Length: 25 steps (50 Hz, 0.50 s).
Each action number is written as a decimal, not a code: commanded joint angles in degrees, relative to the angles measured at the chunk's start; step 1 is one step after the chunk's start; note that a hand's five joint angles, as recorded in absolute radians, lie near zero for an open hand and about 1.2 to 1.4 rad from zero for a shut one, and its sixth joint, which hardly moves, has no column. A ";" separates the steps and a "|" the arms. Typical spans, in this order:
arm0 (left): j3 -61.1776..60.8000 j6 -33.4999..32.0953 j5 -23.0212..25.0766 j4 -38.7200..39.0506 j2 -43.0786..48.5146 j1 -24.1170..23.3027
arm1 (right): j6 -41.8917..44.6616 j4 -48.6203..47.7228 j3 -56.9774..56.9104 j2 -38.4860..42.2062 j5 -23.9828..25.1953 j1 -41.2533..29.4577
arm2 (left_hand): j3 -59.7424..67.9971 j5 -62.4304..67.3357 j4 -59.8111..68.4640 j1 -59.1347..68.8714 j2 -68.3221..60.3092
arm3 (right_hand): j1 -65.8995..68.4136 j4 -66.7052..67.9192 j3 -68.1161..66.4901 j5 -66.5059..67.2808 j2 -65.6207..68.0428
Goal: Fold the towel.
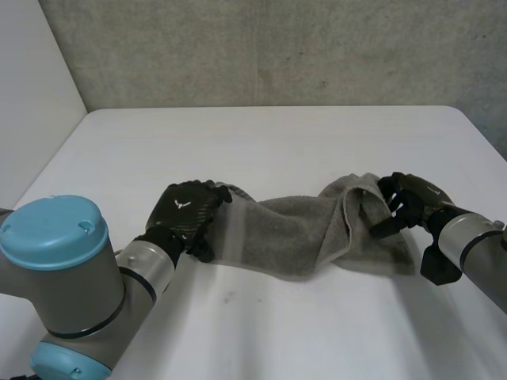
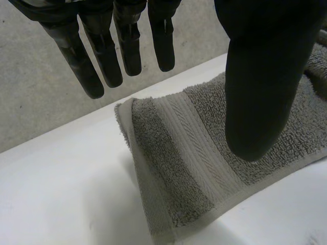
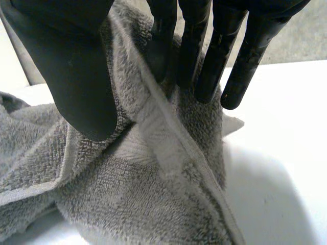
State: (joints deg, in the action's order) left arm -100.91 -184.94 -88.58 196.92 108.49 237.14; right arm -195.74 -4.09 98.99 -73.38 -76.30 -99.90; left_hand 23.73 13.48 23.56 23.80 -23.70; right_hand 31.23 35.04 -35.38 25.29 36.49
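A grey towel (image 1: 301, 229) lies bunched in a long strip across the white table (image 1: 261, 142). My left hand (image 1: 186, 207) hovers over the towel's left end, where a striped border (image 2: 173, 153) lies flat under the palm. Its fingers (image 2: 122, 46) hang straight and its thumb (image 2: 260, 76) is clear of the cloth, so it is open. My right hand (image 1: 408, 198) is at the towel's right end. There a raised fold of the towel (image 3: 153, 127) stands between the thumb (image 3: 76, 66) and the fingers (image 3: 214, 51), which pinch it.
The table's far half is bare up to a grey wall (image 1: 277, 47) behind it. A white panel (image 1: 32, 79) stands at the left. My left arm (image 1: 71, 261) reaches in along the near left edge.
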 commanded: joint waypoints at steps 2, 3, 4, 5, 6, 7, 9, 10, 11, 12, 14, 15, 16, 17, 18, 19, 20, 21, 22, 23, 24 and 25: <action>-0.25 -0.07 0.07 0.05 0.32 0.07 | 0.27 -0.21 1.03 2.10 0.10 0.76 | 2.80 3.05 2.97 2.73 -2.83 | 6.44 2.63 -2.29 2.38 1.18; -0.25 -0.07 0.07 0.05 0.41 -0.01 | 0.36 -0.56 1.03 2.63 0.10 0.76 | 2.80 3.05 2.97 2.73 -2.83 | 6.94 3.13 -2.79 2.88 1.68; -0.25 -0.07 0.07 0.05 0.41 -0.02 | 0.36 -0.74 0.95 3.33 0.10 0.67 | 2.80 3.05 2.97 2.73 -2.83 | 8.78 4.96 -4.63 4.72 3.51; -0.25 -0.07 0.07 0.05 0.41 -0.02 | 0.36 -0.74 0.95 3.33 0.10 0.67 | 2.80 3.05 2.97 2.73 -2.83 | 8.80 4.98 -4.65 4.74 3.53; -0.25 -0.07 0.07 0.05 0.41 -0.02 | 0.53 -0.83 0.77 4.03 0.10 0.59 | 2.80 3.05 2.97 2.73 -2.83 | 15.29 11.48 -11.14 11.23 10.03; -0.34 -0.07 -0.01 0.05 0.41 -0.02 | 0.71 -1.00 0.33 4.82 0.01 0.24 | 2.80 3.05 2.97 2.73 -2.83 | 30.34 26.53 -26.20 26.29 25.08; -0.34 0.01 -0.02 0.05 0.41 -0.10 | 0.97 -1.44 0.07 5.35 -0.07 0.15 | 2.80 3.05 2.97 2.73 -2.83 | 48.59 44.77 -44.44 44.53 43.32; -0.34 0.28 -0.02 -0.04 0.41 -0.19 | 1.41 -2.23 -0.46 5.53 -0.07 -0.29 | 2.80 3.05 2.97 2.73 -2.83 | 48.77 44.96 -44.62 44.71 43.50; -0.34 0.28 -0.02 -0.04 0.41 -0.19 | 1.41 -2.24 -0.46 5.53 -0.07 -0.29 | 2.80 3.05 2.97 2.73 -2.83 | 48.77 44.96 -44.62 44.71 43.51; -0.25 0.63 -0.02 -0.04 0.41 -0.28 | 2.11 -2.58 -1.07 5.36 -0.07 -1.25 | 2.80 3.05 2.97 2.73 -2.83 | 48.77 44.96 -44.62 44.71 43.51; -0.25 1.51 -0.02 -0.22 0.32 -0.63 | 3.34 -2.59 -2.04 5.00 -0.34 -3.46 | 2.80 3.05 2.97 2.73 -2.83 | 48.77 44.96 -44.62 44.71 43.51; -0.16 2.81 -0.02 -0.56 0.32 -1.15 | 5.00 -2.41 -3.26 4.57 -0.51 -5.89 | 2.63 2.89 2.80 2.56 -2.66 | 48.77 44.96 -44.62 44.71 43.51; -0.08 4.74 -0.10 -0.74 0.32 -1.59 | 6.58 -2.41 -4.49 3.43 -0.78 -8.27 | 2.47 2.72 2.63 2.39 -2.49 | 48.77 44.96 -44.62 44.71 43.51; -0.08 4.76 -0.10 -0.74 0.32 -1.60 | 6.60 -2.41 -4.50 3.42 -0.78 -8.29 | 2.46 2.72 2.63 2.39 -2.49 | 48.77 44.96 -44.62 44.71 43.51; 0.01 7.11 -0.10 -0.74 0.23 -2.12 | 7.99 -2.32 -5.55 0.90 -1.04 -9.94 | 2.30 2.55 2.47 2.22 -2.32 | 48.77 44.96 -44.62 44.71 43.51; 0.19 9.40 -0.19 -0.83 0.15 -2.56 | 9.57 -2.32 -6.52 -2.17 -1.74 -11.27 | 2.30 2.55 2.46 2.22 -2.32 | 48.77 44.96 -44.62 44.71 43.51; 0.19 9.42 -0.19 -0.83 0.15 -2.56 | 9.58 -2.32 -6.53 -2.20 -1.74 -11.28 | 2.30 2.55 2.46 2.22 -2.32 | 48.77 44.96 -44.62 44.71 43.51; 0.62 11.77 -0.10 -0.92 0.06 -2.74 | 11.24 -2.06 -7.74 -4.64 -3.05 -12.32 | 2.30 2.55 2.46 2.22 -2.32 | 48.77 44.96 -44.62 44.71 43.51; 0.80 14.14 -0.10 -1.09 0.06 -2.91 | 13.34 -1.62 -9.06 -5.97 -4.72 -13.12 | 2.30 2.55 2.46 2.22 -2.32 | 48.77 44.96 -44.62 44.71 43.51; 0.80 14.16 -0.10 -1.10 0.06 -2.92 | 13.36 -1.62 -9.07 -5.98 -4.73 -13.12 | 2.30 2.55 2.46 2.22 -2.32 | 48.77 44.96 -44.62 44.71 43.51; 0.98 16.34 -0.10 -1.44 0.06 -3.09 | 15.89 -0.66 -10.90 -6.50 -6.56 -14.34 | 2.46 2.72 2.63 2.39 -2.49 | 48.77 44.96 -44.62 44.71 43.51; 1.24 18.45 -0.02 -2.06 0.06 -3.09 | 19.05 0.65 -12.92 -6.86 -8.41 -16.62 | 2.46 2.72 2.63 2.39 -2.49 | 48.77 44.96 -44.62 44.71 43.51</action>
State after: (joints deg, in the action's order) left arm -100.56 -175.12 -88.70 196.04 108.64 234.73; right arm -185.43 -6.22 91.92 -75.64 -78.98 -111.16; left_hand 23.30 13.11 23.18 23.37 -23.26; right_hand 55.25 68.18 -67.59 56.49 67.06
